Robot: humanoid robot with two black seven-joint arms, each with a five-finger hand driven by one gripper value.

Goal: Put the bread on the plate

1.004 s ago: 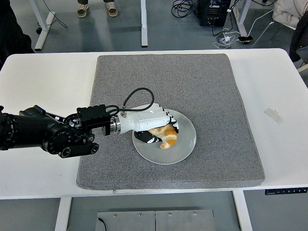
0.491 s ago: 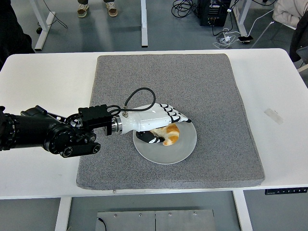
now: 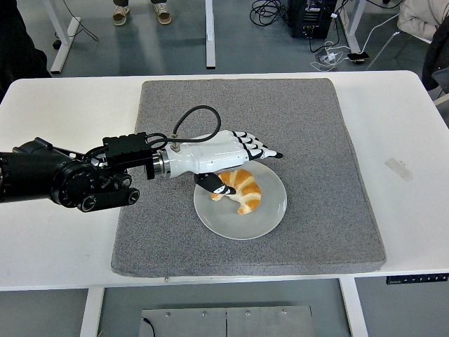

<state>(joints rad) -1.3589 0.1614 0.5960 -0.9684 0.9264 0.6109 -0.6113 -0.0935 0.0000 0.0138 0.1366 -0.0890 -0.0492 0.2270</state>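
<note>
One croissant (image 3: 241, 189) now lies free on plate (image 3: 266, 214); left hand (image 3: 231, 158) has opened, lifted; thumb possibly still touching. Placement looks done.

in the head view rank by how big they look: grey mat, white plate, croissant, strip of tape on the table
1. Grey felt mat, largest by far.
2. Round white plate.
3. Golden croissant, lying on the plate.
4. Small pale tape strip, smallest.

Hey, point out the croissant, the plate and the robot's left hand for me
croissant (image 3: 243, 188), head view, middle of its curved crust
plate (image 3: 238, 226), head view, bare near rim
left hand (image 3: 223, 152), head view, white back of the hand
</note>
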